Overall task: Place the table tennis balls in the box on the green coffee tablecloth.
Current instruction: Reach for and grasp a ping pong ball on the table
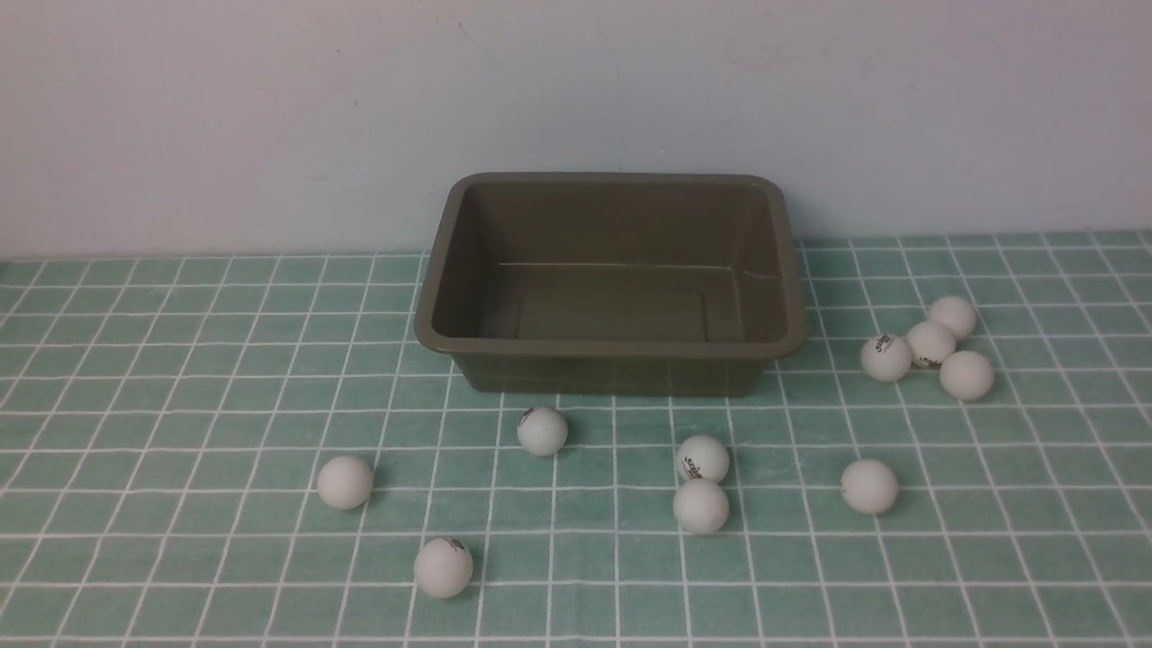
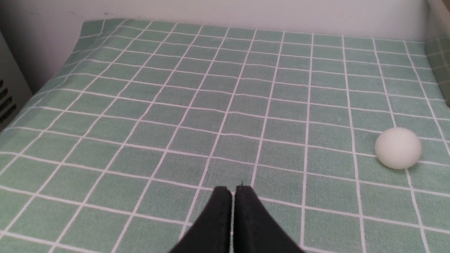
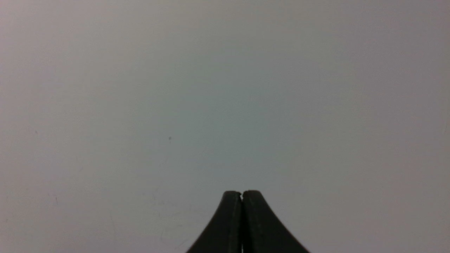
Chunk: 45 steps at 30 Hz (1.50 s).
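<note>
Front view: the green coffee tablecloth (image 1: 180, 360) carries ten table tennis balls (image 1: 345, 482). Three lie near-left, a touching pair and a single lie near-centre, and four cluster at right. The box (image 1: 612, 346) stands centre-far and holds no balls. Left gripper (image 2: 232, 191) — jaws together, gripping nothing, over the cloth. Right gripper (image 3: 242, 195) — jaws together, gripping nothing, facing a plain grey surface (image 3: 225, 88).

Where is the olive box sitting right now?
In the front view, the box sits mid-scene at the far edge of the green tablecloth, close to the wall. The nearest table tennis ball lies just in front of it, toward the left.
</note>
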Motion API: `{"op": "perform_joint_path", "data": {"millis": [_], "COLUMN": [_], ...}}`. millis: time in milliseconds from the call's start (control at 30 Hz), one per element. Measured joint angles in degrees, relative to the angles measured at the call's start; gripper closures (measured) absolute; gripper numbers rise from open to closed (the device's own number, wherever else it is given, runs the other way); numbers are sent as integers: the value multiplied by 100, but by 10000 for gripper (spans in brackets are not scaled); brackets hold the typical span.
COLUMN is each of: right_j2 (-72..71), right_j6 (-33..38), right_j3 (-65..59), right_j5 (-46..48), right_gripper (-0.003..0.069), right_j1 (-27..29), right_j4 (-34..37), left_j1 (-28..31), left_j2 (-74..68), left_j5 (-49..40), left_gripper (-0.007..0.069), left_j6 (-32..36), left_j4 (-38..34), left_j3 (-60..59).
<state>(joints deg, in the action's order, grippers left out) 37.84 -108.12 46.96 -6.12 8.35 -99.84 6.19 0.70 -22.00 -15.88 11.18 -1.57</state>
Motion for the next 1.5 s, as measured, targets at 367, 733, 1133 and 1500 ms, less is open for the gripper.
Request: {"op": "perform_joint_path", "data": {"millis": [367, 733, 1133, 1500], "right_j2": [1167, 1492, 2994, 5407], "right_j6": [-411, 7330, 13197, 11369], "right_j3": [1333, 1657, 1838, 2784], "right_j5": [2511, 4921, 4985, 4423], "right_gripper": [676, 676, 676, 671], "right_j1": [0, 0, 0, -635], "right_j4": [88, 3328, 11593, 11313], "left_j1": [0, 0, 0, 0], "left_j2": [0, 0, 0, 0], "left_j5": [0, 0, 0, 0], "left_gripper": [629, 629, 629, 629], "left_j6": [0, 0, 0, 0], "left_j4": [0, 0, 0, 0], "left_j3": [0, 0, 0, 0]}}
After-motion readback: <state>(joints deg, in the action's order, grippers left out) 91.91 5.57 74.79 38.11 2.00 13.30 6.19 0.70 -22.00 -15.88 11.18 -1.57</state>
